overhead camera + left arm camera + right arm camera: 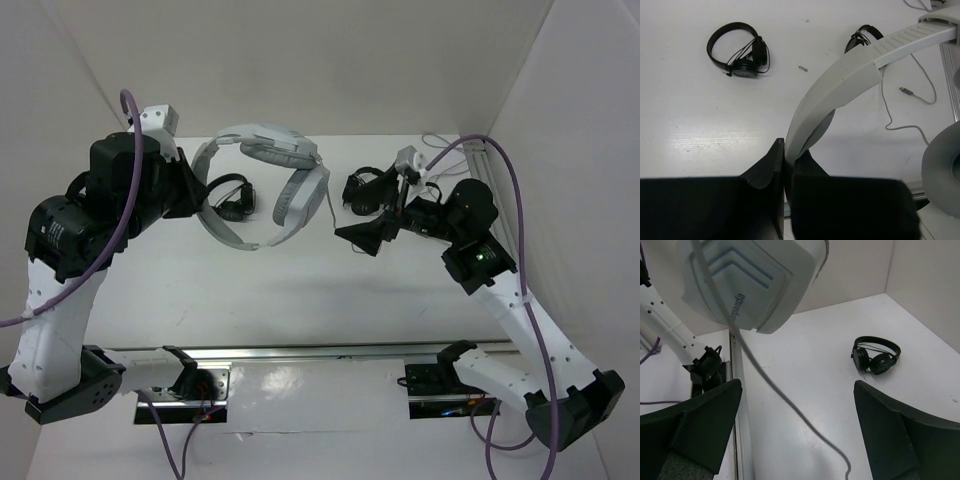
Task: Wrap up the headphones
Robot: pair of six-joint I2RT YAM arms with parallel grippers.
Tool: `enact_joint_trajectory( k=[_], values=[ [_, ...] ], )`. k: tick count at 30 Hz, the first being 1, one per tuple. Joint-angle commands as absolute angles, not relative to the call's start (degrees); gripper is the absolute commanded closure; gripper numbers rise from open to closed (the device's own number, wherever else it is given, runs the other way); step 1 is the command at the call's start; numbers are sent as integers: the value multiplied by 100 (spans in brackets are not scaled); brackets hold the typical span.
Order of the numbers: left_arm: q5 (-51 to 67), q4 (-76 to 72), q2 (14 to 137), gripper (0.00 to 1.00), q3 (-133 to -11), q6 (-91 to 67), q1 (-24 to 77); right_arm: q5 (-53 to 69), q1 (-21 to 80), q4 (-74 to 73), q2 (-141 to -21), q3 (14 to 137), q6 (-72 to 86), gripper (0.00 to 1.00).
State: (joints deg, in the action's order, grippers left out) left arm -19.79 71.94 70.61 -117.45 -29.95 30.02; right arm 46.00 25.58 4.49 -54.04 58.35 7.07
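While the left gripper (785, 157) pinches the headphones (300, 195) by the headband (840, 75), the right gripper (796, 400) hangs spread, the cable (780, 392) dangling before it; it should next close and start winding.

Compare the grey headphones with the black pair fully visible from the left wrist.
The grey headphones are far bigger than the black headphones. The grey pair is held up, headband pinched in the left gripper's jaws; the black pair lies untouched on the table. Both have arched headbands.
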Motion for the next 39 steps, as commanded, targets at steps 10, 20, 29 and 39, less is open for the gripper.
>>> enact_joint_trajectory(
  k=[10,20,29,39],
  values=[
    [-1573,6363,6882,100,-12006,-3138,2971,4553,3164,967,-6011,5494,475,9],
    [-1749,6258,6688,100,-11953,-3331,2971,4307,3164,1503,-6776,5378,343,26],
    [-2802,6258,6688,100,-11646,-3331,2971,3938,3217,1441,-6339,5134,343,100],
    [-5693,6003,6872,100,-10022,-3401,2971,1585,3691,10,-4781,4947,579,100]
  ],
)
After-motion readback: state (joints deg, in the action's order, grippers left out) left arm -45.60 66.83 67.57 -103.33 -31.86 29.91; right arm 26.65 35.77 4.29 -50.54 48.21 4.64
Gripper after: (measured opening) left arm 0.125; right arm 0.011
